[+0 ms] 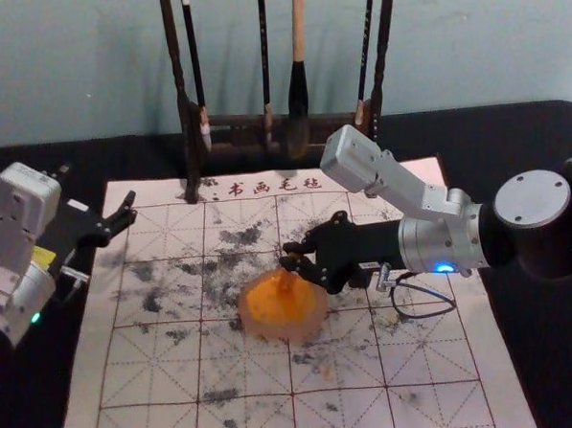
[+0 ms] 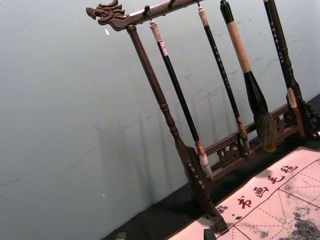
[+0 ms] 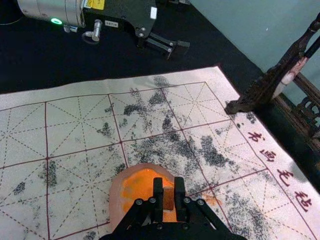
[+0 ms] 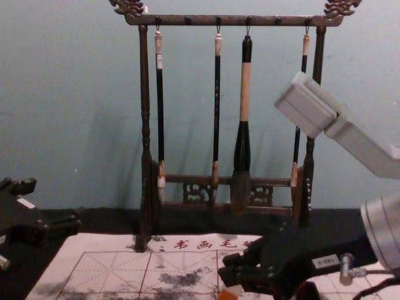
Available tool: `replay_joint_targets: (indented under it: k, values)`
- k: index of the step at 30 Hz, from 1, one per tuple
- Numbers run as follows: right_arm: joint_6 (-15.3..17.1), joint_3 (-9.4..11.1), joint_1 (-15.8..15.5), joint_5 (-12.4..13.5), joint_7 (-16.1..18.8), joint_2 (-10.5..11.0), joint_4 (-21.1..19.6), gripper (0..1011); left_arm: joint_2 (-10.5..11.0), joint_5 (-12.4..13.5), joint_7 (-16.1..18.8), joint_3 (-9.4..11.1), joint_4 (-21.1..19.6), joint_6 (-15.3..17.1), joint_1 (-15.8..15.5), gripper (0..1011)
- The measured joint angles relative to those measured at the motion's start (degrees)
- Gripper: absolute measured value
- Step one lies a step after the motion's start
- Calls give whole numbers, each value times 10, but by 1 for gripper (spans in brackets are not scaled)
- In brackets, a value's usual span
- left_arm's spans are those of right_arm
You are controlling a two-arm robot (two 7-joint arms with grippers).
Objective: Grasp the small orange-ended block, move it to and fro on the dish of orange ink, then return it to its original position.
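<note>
with the right gripper, reaching in from the right side of the mat, pinching the small block in a narrow grip, squeezed between both fingers. held over the dish of orange ink, toward the far part of the dish rather than the middle, orange end facing down. hard to tell from here whether touching the ink or just above. parked off by the left edge of the mat, spread wide and holding nothing, in the case of the left gripper. judging by all this, past the grasp and into the inking step, with the return to the original position yet to do. impossible to say how many strokes done. next, lower gently if short of the ink, then slide to and fro across the orange, staying inside the rim and keeping the pinch firm and the block upright. press lightly, so as not to push the dish along the mat or twist the block in the grip. once evenly coated, lift straight up, clear the rim, carry back without dripping on the mat, set down, and only then let go.
</note>
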Motion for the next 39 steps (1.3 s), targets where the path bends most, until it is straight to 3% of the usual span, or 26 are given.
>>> replay_joint_targets:
  k: [23,39]
  values:
    - [-1,3,-3,-2,1,7,-6,132,0,0,0,0,0,0,0,1001]
    - [-8,6,-14,2,12,30,-23,132,0,0,0,0,0,0,0,1001]
